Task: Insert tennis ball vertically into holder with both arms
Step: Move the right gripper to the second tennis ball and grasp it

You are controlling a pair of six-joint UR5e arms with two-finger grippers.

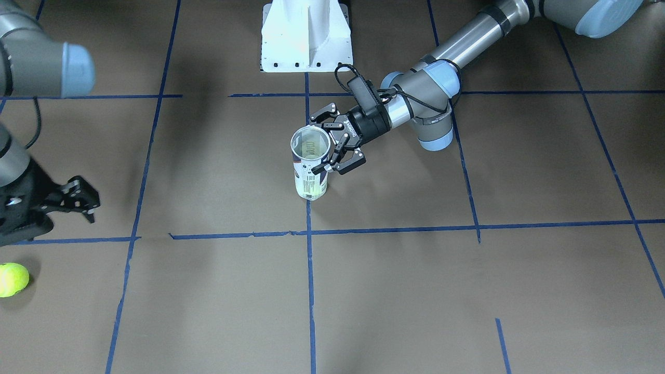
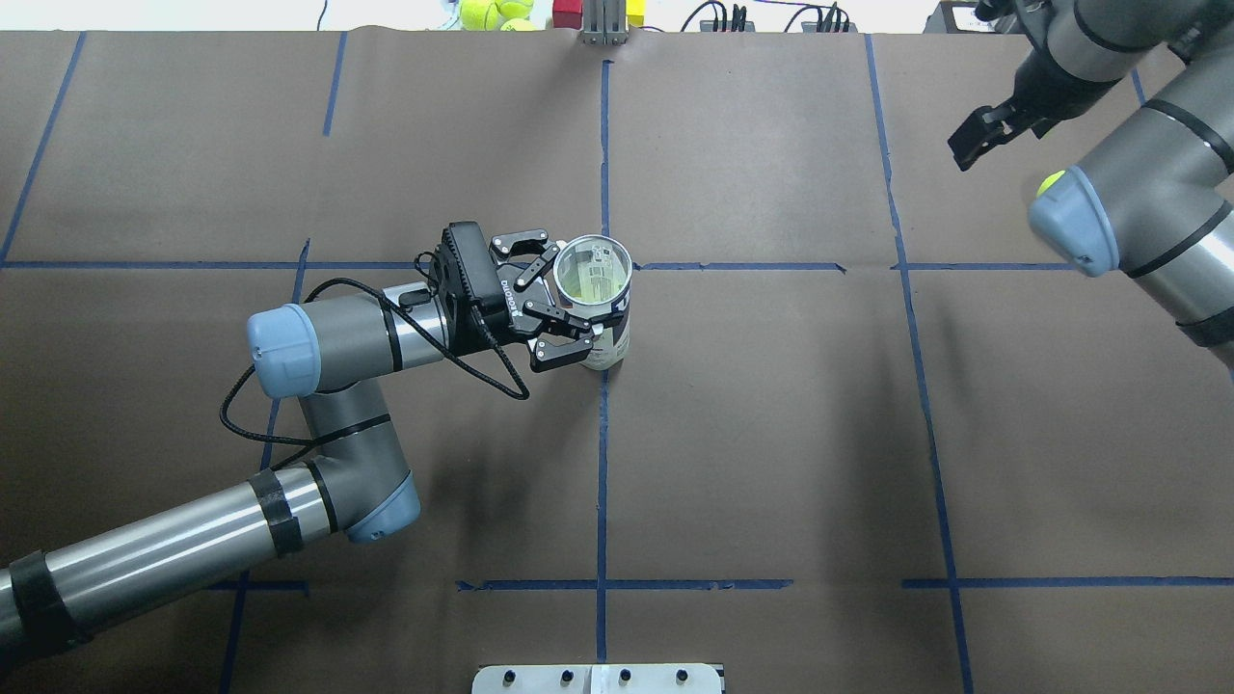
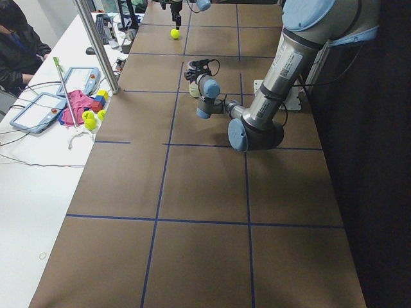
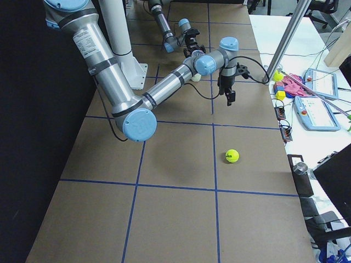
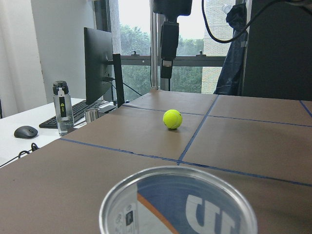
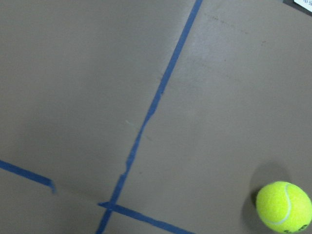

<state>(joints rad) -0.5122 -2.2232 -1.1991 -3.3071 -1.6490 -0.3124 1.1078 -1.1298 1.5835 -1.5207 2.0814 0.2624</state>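
Taped table (image 2: pixel 771 434), upright holder (image 2: pixel 600 308), distant ball (image 1: pixel 11 279)

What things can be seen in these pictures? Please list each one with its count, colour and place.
holder: 1, clear with white and navy label, upright at the table's middle, open top up
tennis ball: 1, yellow-green, on the table toward the robot's right end, apart from both grippers
table: 1, brown, crossed by blue tape lines
pedestal base: 1, white, at the robot's edge of the table
spare balls and blocks: several, yellow, red, blue, on the white side bench
left gripper: 1, black, its fingers on either side of the holder's upper part
right gripper: 1, black, holding nothing, above the table near the tennis ball
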